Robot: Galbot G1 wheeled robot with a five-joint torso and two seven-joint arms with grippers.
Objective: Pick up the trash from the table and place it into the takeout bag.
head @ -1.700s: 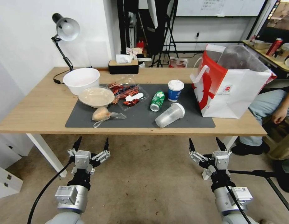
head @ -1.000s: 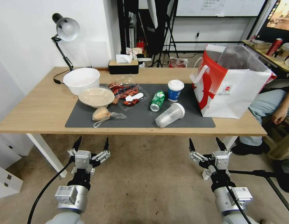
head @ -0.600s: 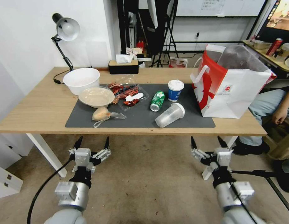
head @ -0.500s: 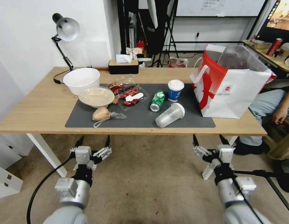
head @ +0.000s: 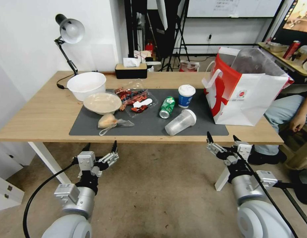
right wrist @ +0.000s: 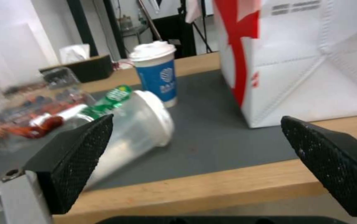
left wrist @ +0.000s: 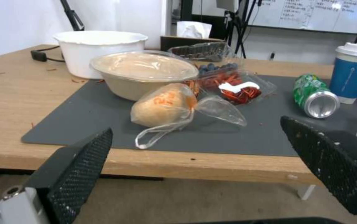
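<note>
Here both hands, left hand point(head: 100, 147) and right hand point(head: 222, 140), hang wide open and empty just in front of the bench point(head: 34, 109) edge; the clear plastic cup point(head: 180, 122) lies sideways near the takeout bag point(head: 255, 99) and might roll if nudged.

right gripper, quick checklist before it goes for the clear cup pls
1. Right gripper open and empty: ok.
2. Clear cup reachable, lying on its side near the mat's front edge: ok.
3. Gripper above the table top: not ok, it hangs at the front edge, not over it.
4. Clearance around cup: can lies close beside it but apart: ok.
5. Bag upright, mouth open: ok.
6. Left gripper out of the way, open, in front of the table edge: ok.
</note>
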